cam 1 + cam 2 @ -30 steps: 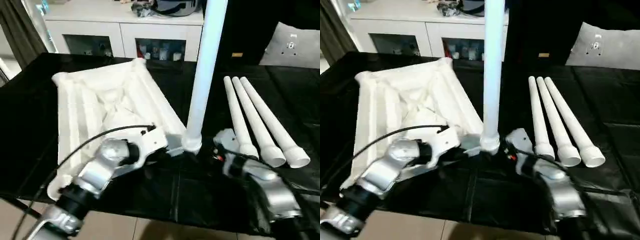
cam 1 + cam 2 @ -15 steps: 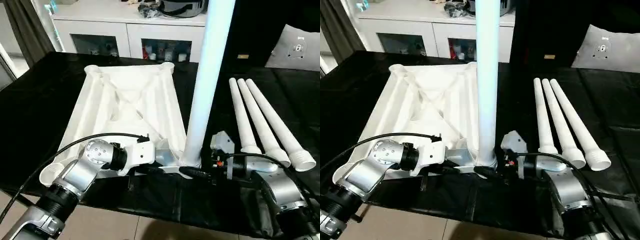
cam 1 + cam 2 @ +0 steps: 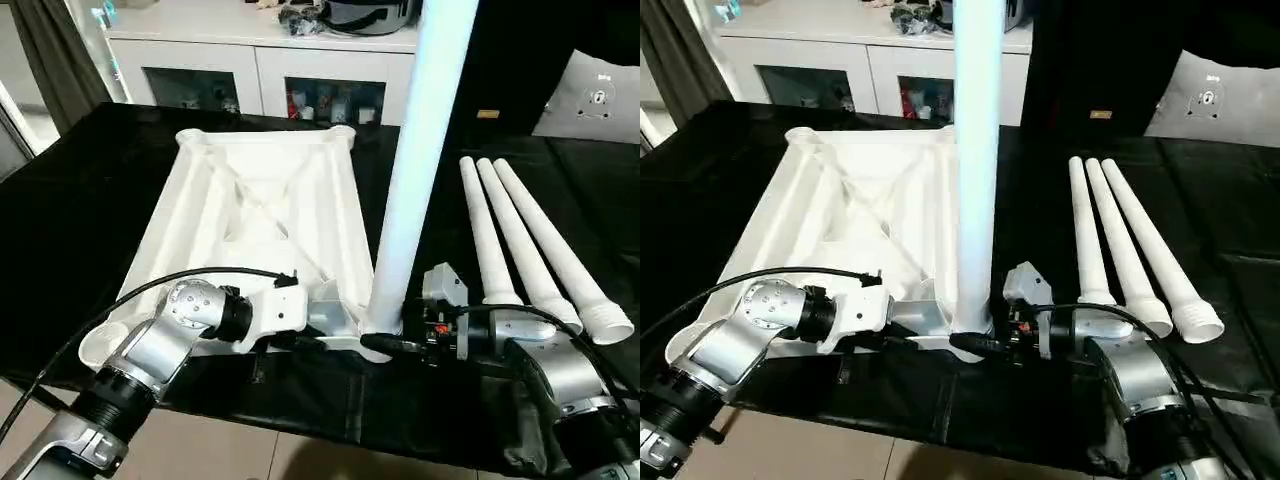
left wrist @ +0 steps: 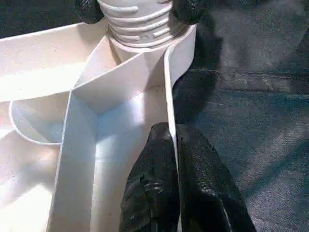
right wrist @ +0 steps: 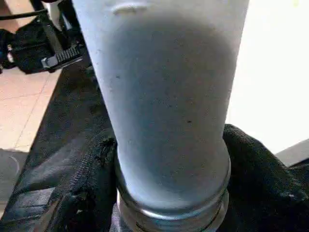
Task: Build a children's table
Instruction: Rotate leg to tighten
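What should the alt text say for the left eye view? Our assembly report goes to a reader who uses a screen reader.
A white table leg stands upright in the near right corner socket of an upside-down white plastic table top on a black surface, the robot's left gripper and right gripper at its base. Three more legs lie side by side to the right.

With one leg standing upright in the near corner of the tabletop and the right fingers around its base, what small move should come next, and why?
Probably twist the upright leg further into its corner socket. Its threads are not fully seated, the right gripper has its fingers on both sides of the leg's base, and the left gripper pinches the tabletop wall to steady it.
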You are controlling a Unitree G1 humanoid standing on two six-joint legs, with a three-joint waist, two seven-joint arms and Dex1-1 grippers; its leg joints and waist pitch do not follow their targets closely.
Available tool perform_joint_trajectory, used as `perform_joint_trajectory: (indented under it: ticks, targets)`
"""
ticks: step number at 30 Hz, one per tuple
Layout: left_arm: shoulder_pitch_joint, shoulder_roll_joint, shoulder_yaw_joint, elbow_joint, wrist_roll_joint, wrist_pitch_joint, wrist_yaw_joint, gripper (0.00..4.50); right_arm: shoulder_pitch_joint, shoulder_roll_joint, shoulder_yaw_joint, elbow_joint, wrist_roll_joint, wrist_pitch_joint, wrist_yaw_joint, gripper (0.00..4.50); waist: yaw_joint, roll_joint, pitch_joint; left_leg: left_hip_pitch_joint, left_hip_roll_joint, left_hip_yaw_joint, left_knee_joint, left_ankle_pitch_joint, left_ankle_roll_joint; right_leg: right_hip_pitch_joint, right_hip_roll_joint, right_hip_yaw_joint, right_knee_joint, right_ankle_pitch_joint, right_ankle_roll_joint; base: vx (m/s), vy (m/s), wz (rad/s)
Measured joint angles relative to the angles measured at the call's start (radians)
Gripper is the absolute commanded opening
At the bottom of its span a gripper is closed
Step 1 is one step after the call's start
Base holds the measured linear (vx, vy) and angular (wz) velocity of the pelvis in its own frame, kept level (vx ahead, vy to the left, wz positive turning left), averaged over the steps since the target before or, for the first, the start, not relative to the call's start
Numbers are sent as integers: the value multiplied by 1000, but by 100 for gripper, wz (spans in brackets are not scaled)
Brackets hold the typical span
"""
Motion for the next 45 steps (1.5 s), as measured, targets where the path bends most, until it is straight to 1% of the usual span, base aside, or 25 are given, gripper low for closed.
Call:
perform_joint_trajectory:
  ticks: [8, 11, 12, 14, 16, 17, 18, 19, 20, 21, 23, 24, 28, 29, 31, 33, 34, 35, 37, 39, 40, 42, 44, 45]
  targets:
    - [2, 0, 0, -7, -1, 18, -8, 0, 9, -5, 7, -19, 7, 38, 4, 275, 5, -3, -2, 1, 0, 0, 0, 0, 1, 0, 0, 0, 0, 0, 0, 0, 0, 0]
    - [8, -17, 12, -31, -6, 90, 4, 0, 37, 17, -2, -61, 12, 85, -35, 275, 6, -2, -4, 2, 0, 1, 0, 0, -1, 2, 0, 0, 0, 0, 0, 0, 0, 0]
    - [8, -21, 15, -36, -6, 118, 10, 0, 38, 22, -2, -69, 11, 105, -53, 275, 4, -1, -5, 6, 0, 2, 0, 0, -1, 4, 0, 1, 0, 0, 0, 0, 0, 0]
    - [8, -53, 35, -36, 0, 195, 52, 0, 39, 55, -14, -83, -19, 133, -141, 274, -2, 0, -6, 13, 0, 2, 0, 0, -1, 9, 0, 1, 1, -4, 6, 0, 0, 0]
    - [4, -92, 53, -30, 13, 269, 116, 0, 34, 109, -33, -79, -52, 156, -262, 274, -17, 0, -6, 20, 0, 2, 0, 0, -2, 15, -1, 1, 0, -5, 8, 0, 0, 0]
    - [-1, -114, 58, -24, 17, 295, 144, 0, 33, 131, -48, -74, -61, 164, -311, 274, -21, 0, -6, 25, 0, 3, 0, 0, -2, 15, -1, 0, -2, -5, 8, 0, 0, 0]
    - [-10, -161, 75, -6, 31, 332, 204, 0, 27, 187, -83, -50, -75, 165, -409, 274, -27, 0, -5, 25, 0, 2, 0, 0, -2, 16, -1, -1, -4, -5, 8, 0, 0, 0]
    - [-20, -194, 81, 8, 39, 356, 248, 0, 20, 220, -104, -34, -82, 165, -481, 274, -36, 1, -5, 26, 0, 0, 1, 0, -2, 17, -2, -4, -9, -5, 8, 0, 0, 0]
    - [-26, -218, 82, 14, 42, 374, 283, 0, 13, 239, -118, -24, -87, 164, -533, 274, -43, 3, -4, 24, 0, -1, 0, 0, -2, 17, -2, -6, -15, -5, 8, 0, 0, 0]
    - [-33, -260, 89, 29, 46, 396, 337, 0, 8, 273, -143, -8, -97, 155, -606, 274, -48, 4, -4, 21, 0, -2, -2, 0, -2, 18, -2, -9, -22, -5, 8, 0, 0, 0]
    - [-40, -304, 92, 44, 52, 410, 402, 0, -3, 303, -161, 11, -112, 140, -688, 274, -55, 5, -4, 16, 0, -3, 0, 1, -1, 17, -3, -9, -24, -5, 8, 0, 0, 0]
    - [-47, -331, 92, 57, 58, 415, 441, 0, -11, 317, -171, 26, -116, 129, -735, 274, -57, 5, -5, 15, -1, -2, 0, 1, 0, 17, -3, -8, -25, -5, 8, 0, 0, 0]
    - [-79, -409, 94, 105, 85, 430, 540, 0, -40, 368, -211, 56, -145, 116, -867, 274, -54, 12, -5, 13, -4, 2, 0, 3, 4, 17, -8, -5, -24, -4, 7, 0, 0, 0]
    - [-81, -414, 94, 105, 88, 434, 547, 0, -44, 373, -218, 60, -145, 115, -874, 309, -54, 12, -5, 13, -4, 3, 0, 3, 4, 17, -8, -4, -24, -4, 7, 0, 0, 0]
    - [-86, -416, 93, 105, 95, 435, 549, 0, -44, 375, -221, 59, -145, 104, -877, 344, -50, 12, -5, 11, -5, 4, -1, 1, 8, 17, -10, -4, -23, -1, 6, 0, 0, 0]
    - [-98, -410, 93, 111, 99, 435, 566, 0, -37, 385, -217, 58, -145, 84, -876, 354, -49, 11, -5, 9, -6, 6, -1, -2, 10, 15, -13, -5, -16, 0, 5, 0, 0, 0]
    - [-104, -406, 93, 115, 100, 434, 573, 0, -29, 386, -213, 55, -145, 73, -873, 367, -51, 11, -5, 8, -6, 6, -3, -2, 10, 13, -13, -5, -16, 1, 3, 0, 0, 0]
    - [-106, -398, 93, 116, 103, 428, 575, 0, -21, 386, -209, 53, -143, 68, -862, 367, -52, 11, -5, 7, -6, 6, -5, -2, 10, 12, -13, -6, -16, 3, 2, 0, 0, 0]
    - [-109, -377, 94, 115, 104, 411, 572, 0, -2, 385, -197, 47, -137, 50, -833, 397, -55, 11, -5, 3, -3, 6, -5, -1, 12, 6, -11, -7, -14, 3, 3, 0, 0, 0]
    - [-111, -362, 95, 115, 103, 395, 553, 0, -1, 377, -194, 42, -133, 46, -804, 404, -51, 12, -6, -3, 0, 5, -5, 0, 13, 0, -8, -8, -14, 3, 2, 0, 0, 0]
    - [-111, -351, 96, 114, 102, 388, 536, 0, 4, 364, -187, 39, -131, 39, -785, 421, -49, 12, -6, -4, 0, 5, -5, 0, 13, -1, -7, -8, -14, 3, 2, 0, 0, 0]
    - [-107, -323, 94, 114, 94, 360, 496, 0, 24, 328, -171, 26, -116, 27, -721, 436, -44, 12, -6, -3, 1, 5, -5, 0, 13, -1, -6, -8, -14, 3, 2, 0, 0, 0]
    - [-103, -298, 92, 114, 91, 338, 465, 0, 30, 297, -164, 24, -111, 16, -670, 444, -42, 12, -6, -3, 2, 5, -5, 0, 13, -1, -6, -8, -14, 3, 2, 0, 0, 0]
    - [-99, -278, 88, 114, 85, 319, 437, 0, 35, 266, -155, 24, -109, 9, -621, 444, -41, 12, -6, -3, 2, 5, -4, 0, 13, -1, -6, -8, -14, 3, 1, 0, 0, 0]
